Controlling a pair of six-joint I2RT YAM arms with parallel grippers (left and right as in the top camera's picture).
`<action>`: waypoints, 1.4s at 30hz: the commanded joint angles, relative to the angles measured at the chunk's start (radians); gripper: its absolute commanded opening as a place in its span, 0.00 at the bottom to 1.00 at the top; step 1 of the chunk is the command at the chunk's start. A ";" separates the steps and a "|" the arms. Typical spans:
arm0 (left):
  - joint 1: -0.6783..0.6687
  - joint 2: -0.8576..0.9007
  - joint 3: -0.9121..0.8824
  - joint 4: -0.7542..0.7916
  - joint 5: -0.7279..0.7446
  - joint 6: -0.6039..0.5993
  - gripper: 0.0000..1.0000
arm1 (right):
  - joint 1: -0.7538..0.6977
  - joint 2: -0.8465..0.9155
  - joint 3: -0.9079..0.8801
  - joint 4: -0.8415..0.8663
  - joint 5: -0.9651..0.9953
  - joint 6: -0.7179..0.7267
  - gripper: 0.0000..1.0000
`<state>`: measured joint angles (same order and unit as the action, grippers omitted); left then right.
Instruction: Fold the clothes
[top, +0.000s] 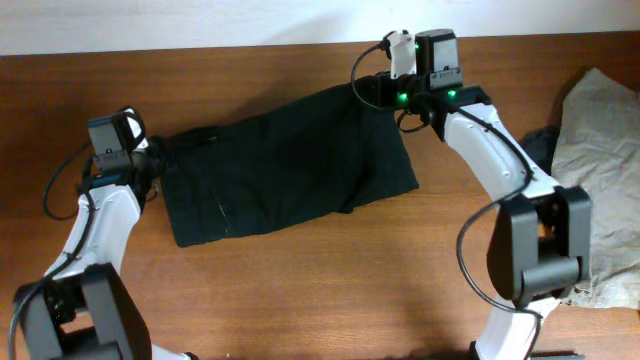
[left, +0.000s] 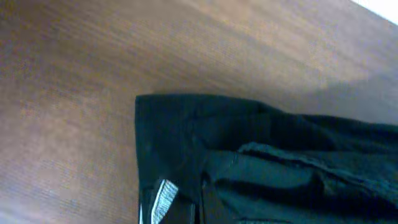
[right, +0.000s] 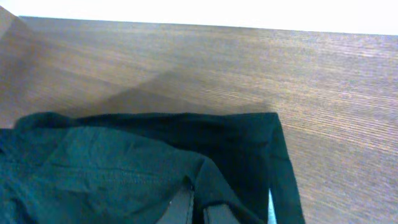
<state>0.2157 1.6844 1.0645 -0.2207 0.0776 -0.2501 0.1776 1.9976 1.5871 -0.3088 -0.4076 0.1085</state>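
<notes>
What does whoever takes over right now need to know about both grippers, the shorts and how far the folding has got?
Left gripper: shut on the shorts at their left edge.
Right gripper: shut on the shorts at their far right corner.
Shorts: spread wide on the table between the two arms, slightly rumpled. A light cloth lies apart at the table's right end.
Done: both ends gripped; a fold is under way.
Left: fold the shorts into a compact bundle, then release.

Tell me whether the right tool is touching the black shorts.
Touching. The right wrist view shows the right tool shut on a corner of the shorts, with the fabric pinched in its jaws.
</notes>
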 joint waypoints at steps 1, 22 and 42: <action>0.004 0.054 0.014 0.065 -0.003 0.020 0.01 | 0.006 0.044 0.024 0.047 0.020 0.002 0.04; -0.051 -0.113 0.161 -0.370 0.018 0.199 0.00 | 0.050 0.058 0.349 -0.540 0.028 -0.161 0.04; -0.136 0.313 0.080 -0.195 -0.068 0.183 0.01 | 0.106 0.327 0.204 -0.513 0.450 -0.047 0.04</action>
<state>0.0731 1.9377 1.1568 -0.4133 0.0536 -0.0681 0.2890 2.3203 1.7874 -0.7597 -0.2249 -0.0257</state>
